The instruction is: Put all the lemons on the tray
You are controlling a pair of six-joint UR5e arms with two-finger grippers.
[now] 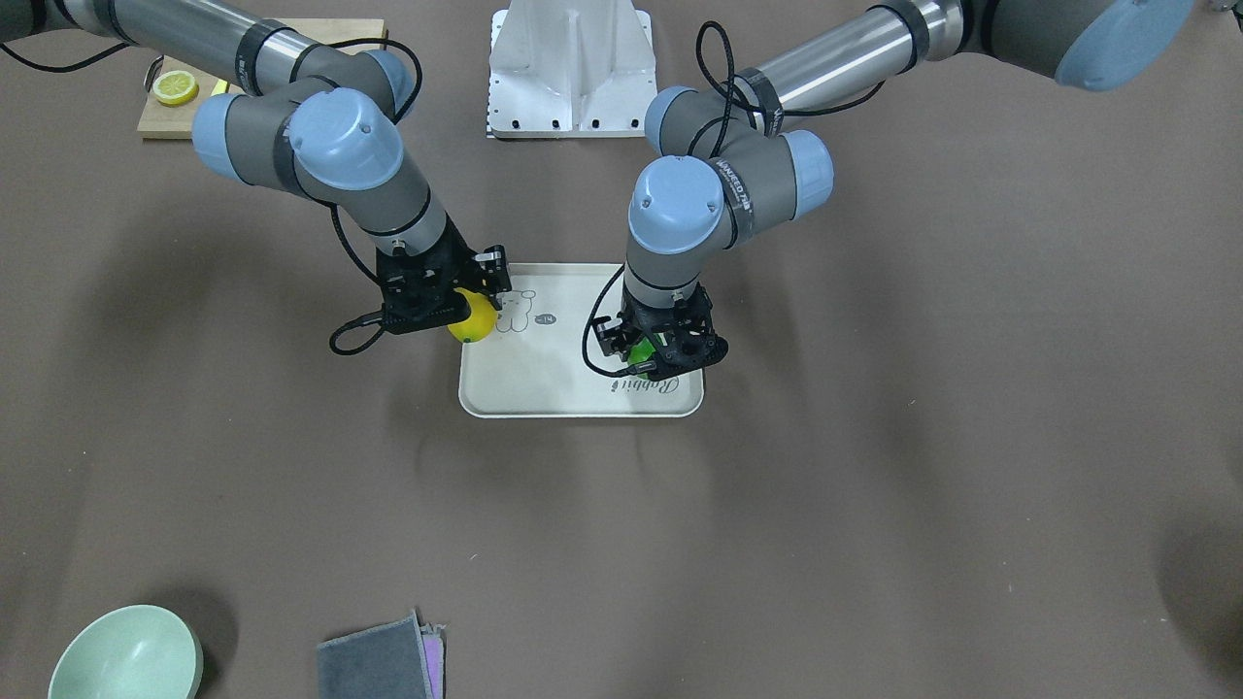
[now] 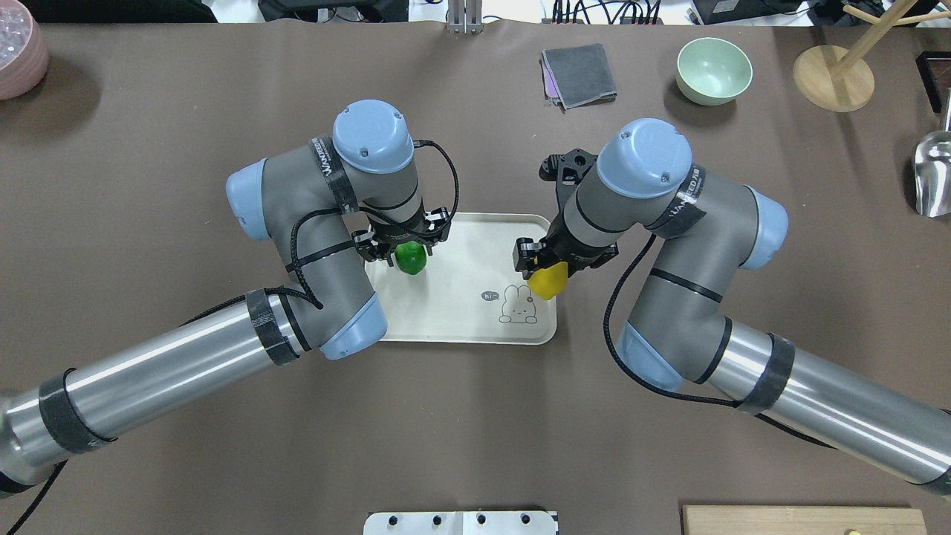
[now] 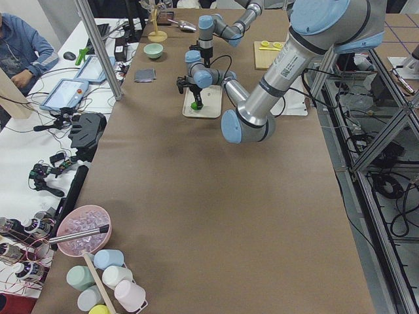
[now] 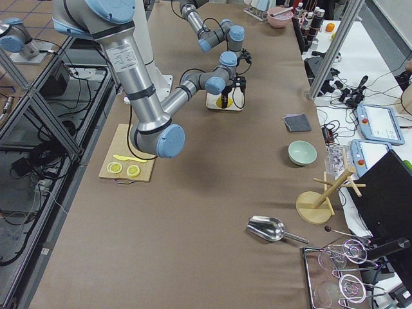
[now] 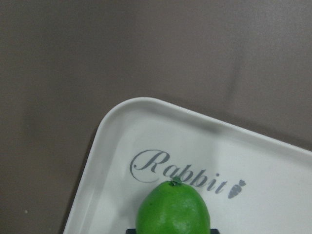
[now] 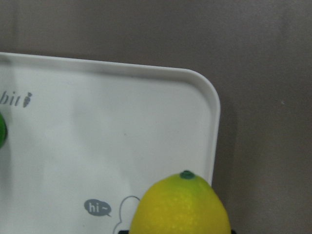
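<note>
**Two lemons, both at the tray**

By the overhead view, we list:
- Left gripper (image 2: pixel 402 250), fingers opening around the green lemon (image 2: pixel 410 258), at the 9 o'clock end of the tray (image 2: pixel 461 297).
- Right gripper (image 2: pixel 544 269), fingers clamped on the yellow lemon (image 2: pixel 548 283), at the tray's 4 o'clock edge beside the bear drawing (image 2: pixel 518 305).
- On the surface (image 2: pixel 475 416), at 1 o'clock: folded cloth (image 2: pixel 579 76), green bowl (image 2: pixel 713 70).
- At 5 o'clock: cutting board (image 2: pixel 802 520).

Brown-covered table (image 2: pixel 475 446); aluminium frame posts (image 3: pixel 99 49); white side bench (image 3: pixel 19 150) cluttered with gear; tiled floor (image 4: pixel 29 8) beyond.

One lemon (image 2: pixel 410 258) over tray's (image 2: pixel 461 279) left end, other lemon (image 2: pixel 548 282) over right edge, maybe resting
</note>
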